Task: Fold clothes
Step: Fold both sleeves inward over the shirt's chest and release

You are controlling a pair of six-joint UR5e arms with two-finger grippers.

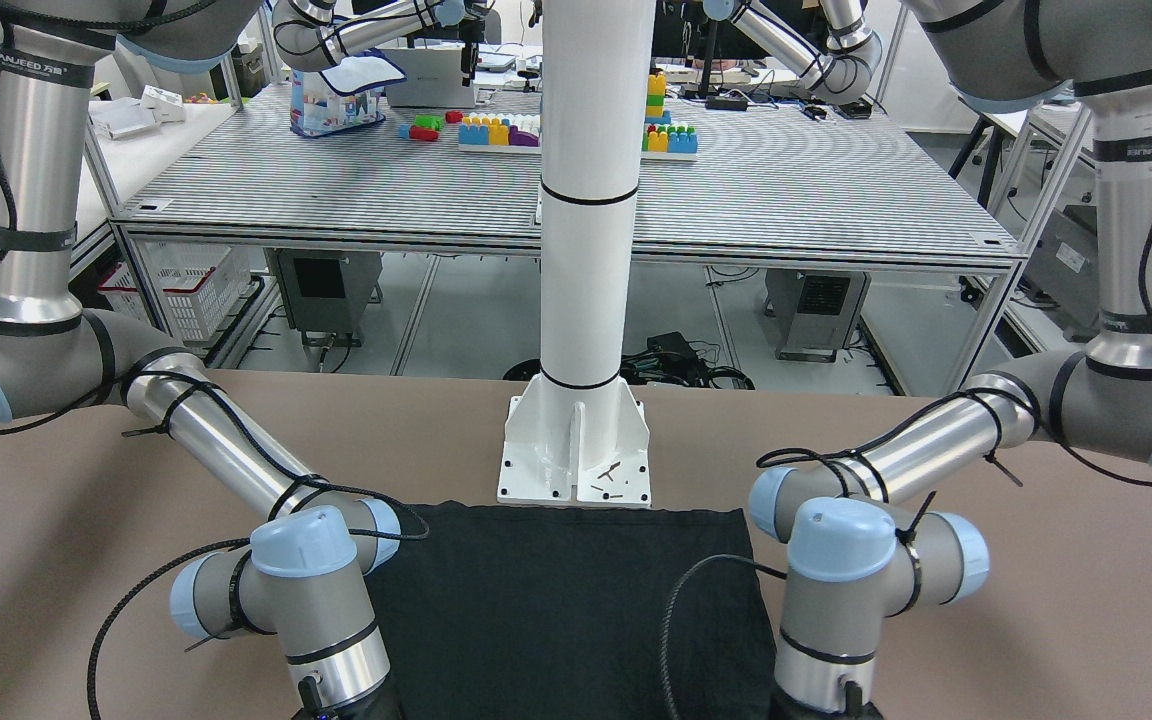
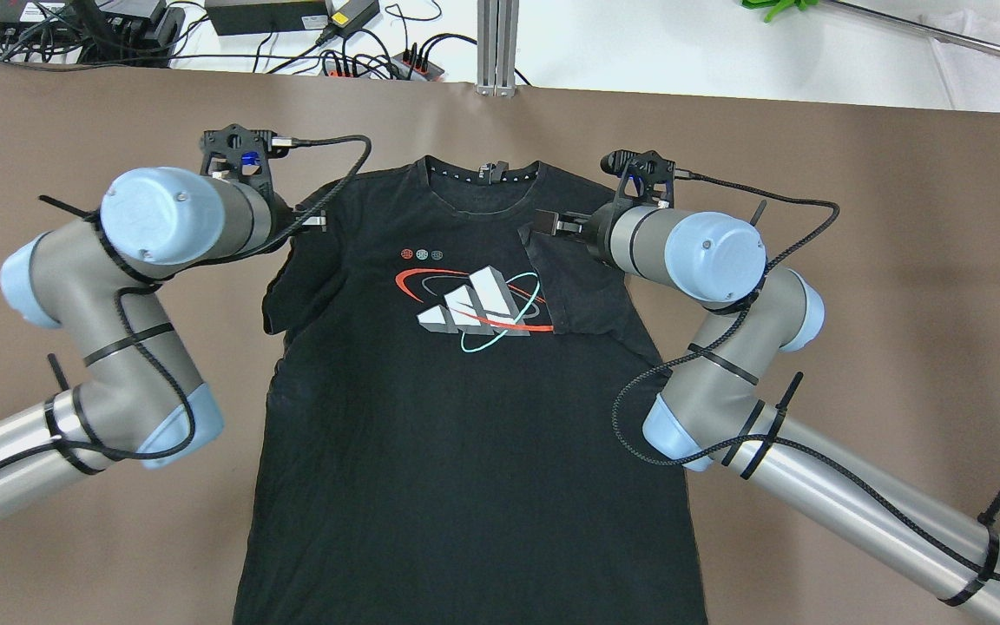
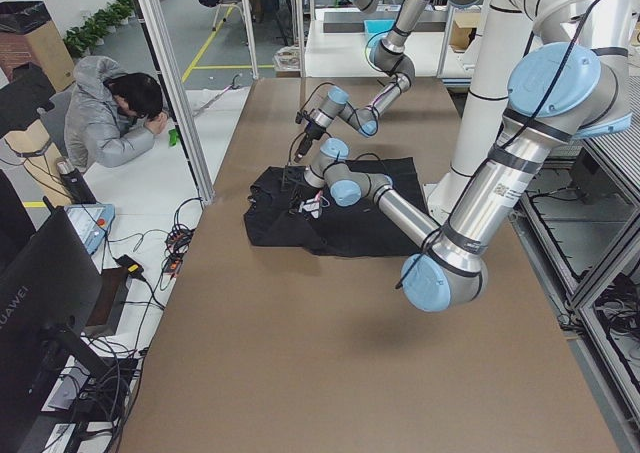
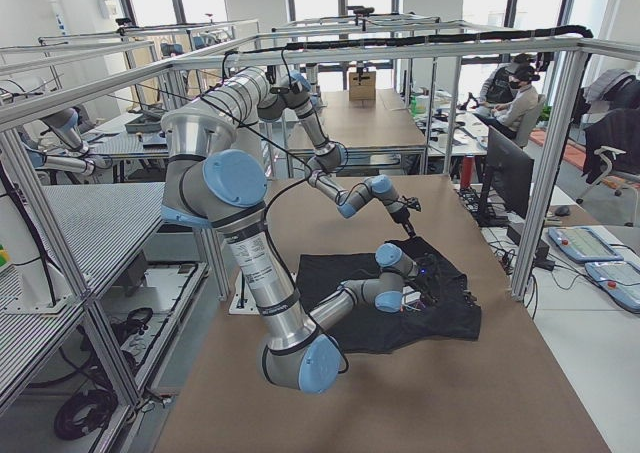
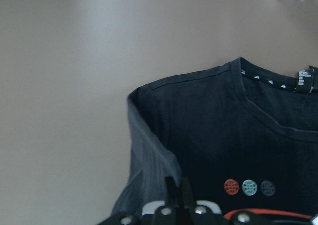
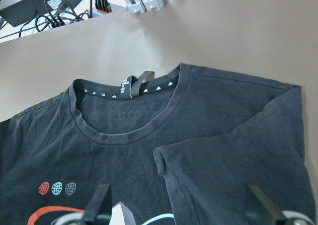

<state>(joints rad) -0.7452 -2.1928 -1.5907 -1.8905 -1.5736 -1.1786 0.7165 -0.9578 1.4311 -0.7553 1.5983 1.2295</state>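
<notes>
A black T-shirt (image 2: 465, 434) with a printed chest logo lies flat on the brown table, collar at the far side. It also shows in the front view (image 1: 556, 600). Its sleeve on my right side (image 2: 578, 286) is folded inward over the chest. My right gripper (image 2: 543, 221) hovers over that shoulder; the right wrist view shows it open (image 6: 179, 192) and empty. My left gripper (image 2: 318, 222) is at the other shoulder. In the left wrist view its fingers (image 5: 175, 190) are pressed together on the raised fabric of the left sleeve (image 5: 149, 155).
The white pole's base plate (image 1: 576, 450) stands at the shirt's hem end. An aluminium post (image 2: 497, 43) and power strips with cables (image 2: 361, 61) lie past the table's far edge. A person (image 3: 110, 113) sits beyond the table in the exterior left view.
</notes>
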